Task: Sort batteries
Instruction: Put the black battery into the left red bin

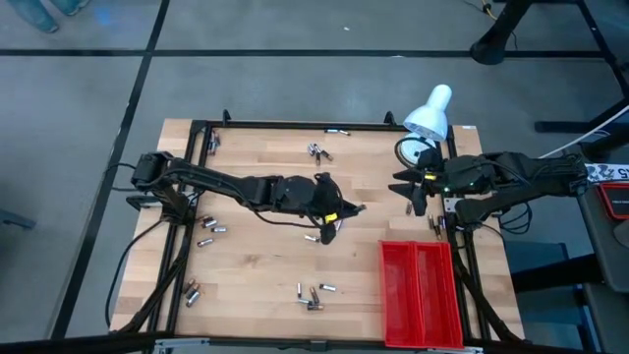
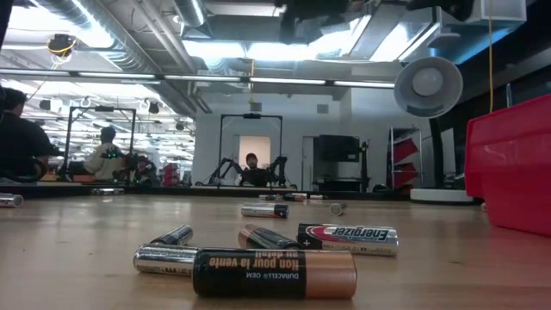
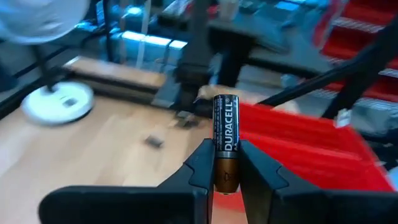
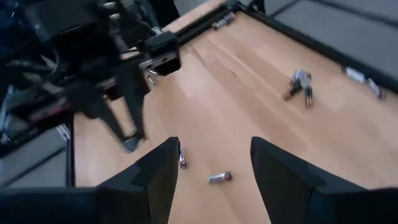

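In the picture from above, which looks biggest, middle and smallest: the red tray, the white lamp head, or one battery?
1. Red tray, biggest.
2. White lamp head, middle.
3. One battery, smallest by far.

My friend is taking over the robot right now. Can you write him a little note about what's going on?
Left tool: shut on a Duracell battery, lifted mid-table.
Right tool: open, empty, waiting near the lamp.
Red tray: no batteries seen inside yet.
Loose batteries lie scattered across the table.
Left to do: drop this one in, then sort the rest.
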Robot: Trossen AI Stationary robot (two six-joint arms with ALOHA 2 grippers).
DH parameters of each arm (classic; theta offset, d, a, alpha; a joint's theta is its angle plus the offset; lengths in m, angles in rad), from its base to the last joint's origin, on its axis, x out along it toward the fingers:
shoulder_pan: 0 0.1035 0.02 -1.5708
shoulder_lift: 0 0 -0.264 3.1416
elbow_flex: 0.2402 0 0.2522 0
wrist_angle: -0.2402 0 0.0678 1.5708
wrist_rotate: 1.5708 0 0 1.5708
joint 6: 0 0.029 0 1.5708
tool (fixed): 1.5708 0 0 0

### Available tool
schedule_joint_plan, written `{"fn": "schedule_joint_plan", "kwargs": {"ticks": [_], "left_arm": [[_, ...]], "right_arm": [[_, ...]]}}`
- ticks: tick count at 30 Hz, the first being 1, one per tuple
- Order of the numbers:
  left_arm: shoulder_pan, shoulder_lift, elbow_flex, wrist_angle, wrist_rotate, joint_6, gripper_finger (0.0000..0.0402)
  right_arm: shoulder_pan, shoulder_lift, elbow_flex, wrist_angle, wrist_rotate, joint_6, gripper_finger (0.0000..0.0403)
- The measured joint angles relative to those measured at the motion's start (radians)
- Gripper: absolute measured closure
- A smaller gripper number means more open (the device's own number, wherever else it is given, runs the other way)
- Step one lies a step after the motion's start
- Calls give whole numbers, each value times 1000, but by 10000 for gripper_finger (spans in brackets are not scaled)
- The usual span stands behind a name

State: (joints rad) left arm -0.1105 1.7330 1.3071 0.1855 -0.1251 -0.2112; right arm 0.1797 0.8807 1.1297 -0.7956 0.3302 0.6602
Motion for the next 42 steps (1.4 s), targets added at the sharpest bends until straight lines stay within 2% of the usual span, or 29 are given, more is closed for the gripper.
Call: {"fn": "schedule_joint_plan", "kwargs": {"ticks": [3,6,14,20,25,32,35,42], "left_arm": [[3,60,6,112,72,6,361],[4,134,66,101,111,-33,357],[-3,369,347,44,142,-66,354],[-36,535,566,-94,141,-168,354],[-58,624,693,-158,145,-279,353],[-64,650,731,-329,141,-315,353],[-60,650,731,-325,174,-305,349],[-61,650,731,-304,191,-281,297]], "right_arm": [[39,-21,0,-39,41,73,204],[99,-34,0,-56,108,101,204],[209,-102,0,-69,304,45,204],[214,-153,0,-69,309,-17,204],[213,-176,0,-69,280,-99,204],[213,-184,0,-69,262,-185,204],[213,-185,0,-69,253,-202,204],[213,-185,0,-68,253,-218,204]]}}
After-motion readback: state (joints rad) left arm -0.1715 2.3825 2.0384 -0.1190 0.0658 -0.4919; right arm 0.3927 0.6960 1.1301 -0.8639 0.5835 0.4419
